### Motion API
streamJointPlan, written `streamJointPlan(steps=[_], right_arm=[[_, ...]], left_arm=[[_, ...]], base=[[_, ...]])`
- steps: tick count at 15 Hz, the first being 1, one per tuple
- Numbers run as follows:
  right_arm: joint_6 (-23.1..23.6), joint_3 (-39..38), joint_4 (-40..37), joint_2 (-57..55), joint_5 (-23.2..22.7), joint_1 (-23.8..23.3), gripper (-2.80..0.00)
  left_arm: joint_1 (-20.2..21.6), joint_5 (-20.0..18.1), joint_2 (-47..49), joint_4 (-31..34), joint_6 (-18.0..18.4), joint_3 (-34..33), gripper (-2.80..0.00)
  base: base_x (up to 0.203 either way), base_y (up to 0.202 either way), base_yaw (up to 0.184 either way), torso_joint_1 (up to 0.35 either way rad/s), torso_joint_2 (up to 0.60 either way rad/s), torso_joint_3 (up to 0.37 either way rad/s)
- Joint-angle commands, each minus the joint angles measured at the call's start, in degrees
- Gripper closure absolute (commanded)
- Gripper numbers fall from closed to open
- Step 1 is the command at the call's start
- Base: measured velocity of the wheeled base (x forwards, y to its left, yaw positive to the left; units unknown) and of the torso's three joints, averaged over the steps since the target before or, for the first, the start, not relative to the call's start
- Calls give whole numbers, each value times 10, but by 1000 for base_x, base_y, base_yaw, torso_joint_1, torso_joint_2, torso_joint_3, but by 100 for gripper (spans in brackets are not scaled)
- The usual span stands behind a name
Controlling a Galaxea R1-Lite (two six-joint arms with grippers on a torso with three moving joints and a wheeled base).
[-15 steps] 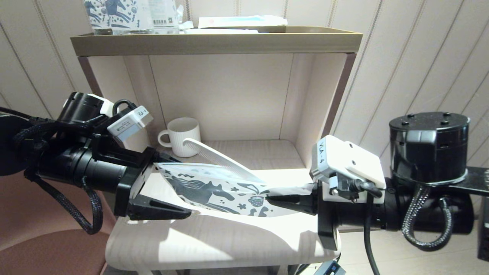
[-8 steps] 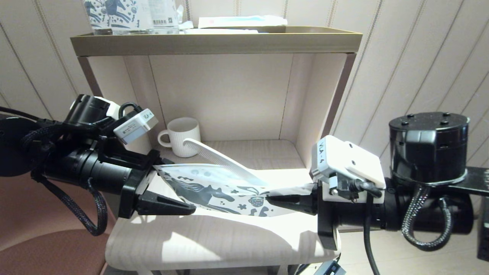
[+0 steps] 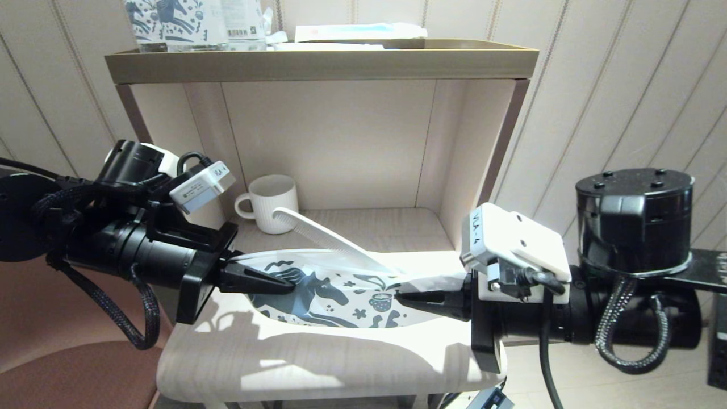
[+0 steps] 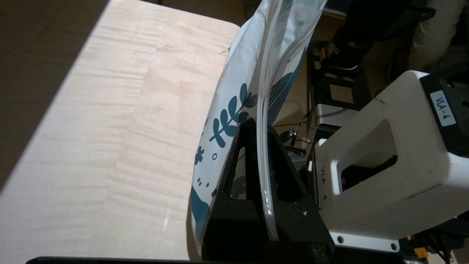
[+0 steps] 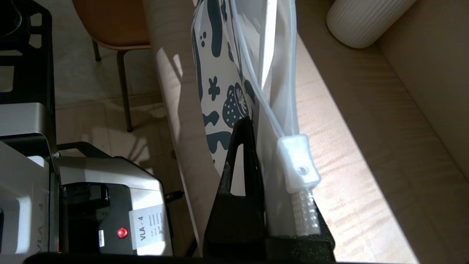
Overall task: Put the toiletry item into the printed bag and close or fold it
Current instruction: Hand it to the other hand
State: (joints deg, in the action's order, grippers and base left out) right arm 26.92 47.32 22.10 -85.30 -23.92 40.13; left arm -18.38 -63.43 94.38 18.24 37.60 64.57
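The printed bag (image 3: 335, 295) is stretched out lengthwise just above the front half of the pale wooden surface (image 3: 318, 363), horse print facing front, held at both ends. The left gripper (image 3: 284, 286) has its fingers clamped together on the bag's left end; in the left wrist view the two black fingers (image 4: 242, 172) pinch the clear zip strip between them. The right gripper (image 3: 406, 296) has its fingers pressed shut on the bag's right end, and in the right wrist view the white slider tab (image 5: 298, 163) sits right at the fingers, against the end of the zip track. The toiletry item (image 3: 329, 238), a slim off-white comb, stands slanted in the bag's mouth: its lower end is down inside the bag near the middle, while its rounded upper end sticks well out and leans toward the back left corner of the surface. That rounded end lies in front of the ribbed white mug (image 3: 271, 203), which stands at the back left under the shelf (image 3: 321, 59). Horse-printed packs (image 3: 193, 23) stand on top of the shelf.
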Motion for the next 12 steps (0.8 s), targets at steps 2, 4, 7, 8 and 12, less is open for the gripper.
streamJointPlan(steps=[2,4,7,8,12], right_arm=[[-19,0,4,0,-1,-1,0],[-21,0,6,0,0,-3,0],[-20,-6,7,0,52,0,0],[-20,-7,7,0,62,0,0],[-25,-6,0,0,85,0,0]], left_arm=[[-6,-4,-1,1,3,-1,0],[-6,-4,0,2,4,-1,0],[-7,-5,0,3,2,-1,0],[-11,-5,0,3,3,-1,0],[-14,-4,6,1,4,-1,0]], base=[[0,0,0,0,0,0],[0,0,0,0,0,0],[0,0,0,0,0,0],[0,0,0,0,0,0],[0,0,0,0,0,0]])
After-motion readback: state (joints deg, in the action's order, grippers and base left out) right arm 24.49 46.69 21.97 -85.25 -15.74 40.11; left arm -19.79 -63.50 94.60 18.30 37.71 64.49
